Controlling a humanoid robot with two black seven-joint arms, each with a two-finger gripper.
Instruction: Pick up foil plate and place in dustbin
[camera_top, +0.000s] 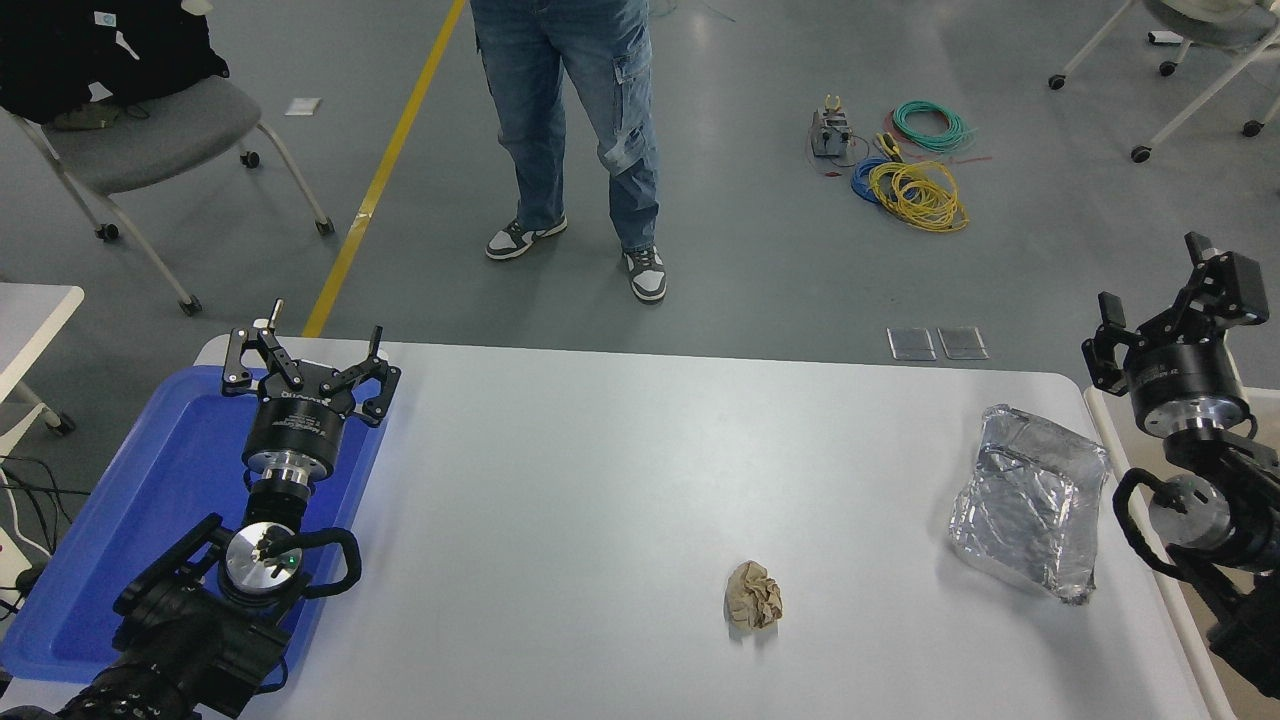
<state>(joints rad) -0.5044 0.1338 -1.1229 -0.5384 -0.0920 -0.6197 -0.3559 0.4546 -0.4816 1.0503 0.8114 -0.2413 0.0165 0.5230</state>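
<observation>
1. The shiny, crinkled silver foil plate (1030, 510), roughly rectangular, lies on the white table (560, 480) close to its right edge, at about 3 o'clock from the table's middle. Nothing grips it.
2. The black right gripper (1165, 305) hangs past the table's right edge, at about 1 o'clock from the foil plate and apart from it. Its fingers are spread wide and hold nothing.
3. The large bin with an off-white rounded rim (1105, 425) stands just beside the table's right edge, under the right arm; only a strip of it shows.
4. The black left gripper (305, 355) is parked over the flat blue plastic tray (150, 500) at the table's left end, its fingers also spread wide and empty.
5. A small crumpled brown paper ball (754, 594) sits at about 8 o'clock from the foil plate, well apart from it.
6. A person in blue jeans (570, 120) stands on the grey floor beyond the far edge, at 12 o'clock.
</observation>
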